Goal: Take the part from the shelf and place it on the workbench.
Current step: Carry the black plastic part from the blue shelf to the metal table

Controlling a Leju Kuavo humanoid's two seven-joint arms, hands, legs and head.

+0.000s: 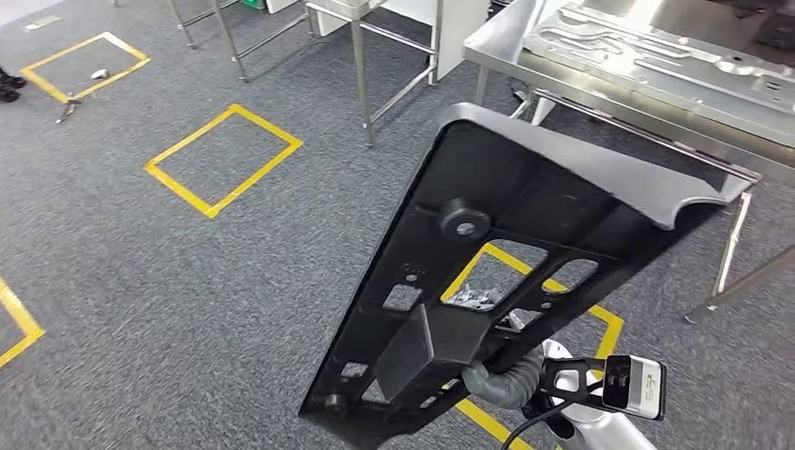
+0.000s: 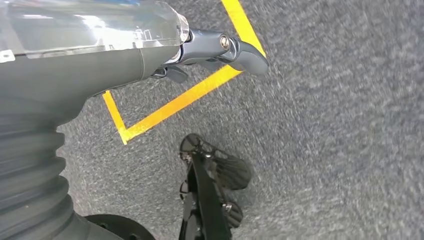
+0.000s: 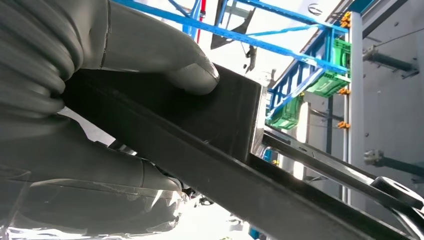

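A large black plastic part (image 1: 525,206), flat with ribs and cut-outs, is tilted up in front of me in the head view. My right hand (image 1: 502,382) holds it from below by a block-shaped boss near its lower end. In the right wrist view the thick grey thumb (image 3: 190,70) presses on that dark block (image 3: 200,125). The steel workbench (image 1: 525,66) stands at the upper right, just beyond the part's top edge, with a pressed metal panel (image 1: 656,56) lying on it. My left hand (image 2: 210,50) hangs over the grey carpet, fingers apart, holding nothing.
Yellow tape squares (image 1: 225,159) mark the grey carpet. Bare steel table frames (image 1: 375,56) stand at the back. A small object (image 1: 98,73) lies in the far-left square, near black caster wheels (image 1: 7,86). Blue racks with green bins (image 3: 330,75) appear in the right wrist view.
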